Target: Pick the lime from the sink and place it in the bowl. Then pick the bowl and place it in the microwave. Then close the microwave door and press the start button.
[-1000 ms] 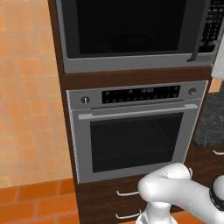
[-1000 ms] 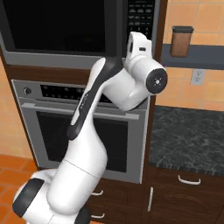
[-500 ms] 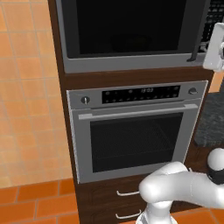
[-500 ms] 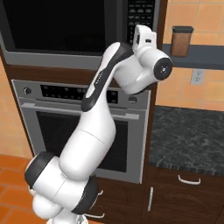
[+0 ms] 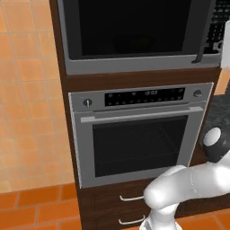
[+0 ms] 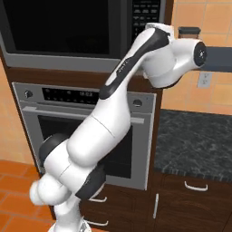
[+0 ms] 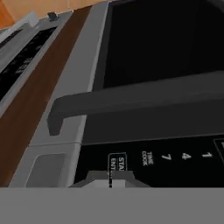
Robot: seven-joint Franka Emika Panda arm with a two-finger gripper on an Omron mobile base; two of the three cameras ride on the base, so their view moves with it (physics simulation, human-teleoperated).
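The big microwave [image 5: 134, 36] sits high in the brown cabinet, above the wall oven [image 5: 139, 134]. The microwave door [image 5: 130, 29] is shut flat against its front. Its dark bar handle [image 7: 131, 103] lies close across the hand view. So the closing step looks done.

The glass is too dark to see inside. I cannot tell if the bowl and the lime are in there. Since the door is shut, I think they most likely are.

The white arm [image 6: 113, 122] reaches up from the base to the keypad [image 6: 146, 13] at the right side of the microwave. The hand is very near the keypad. In the hand view the start button [image 7: 117, 164] sits just above the gripper [image 7: 110, 178]. The two tips are close together with only a thin line between them. The jaws look closed and they hold nothing.

I cannot tell if the tips touch the button yet. They are right next to it. The last job left is to press start. After that the whole task should be finished.
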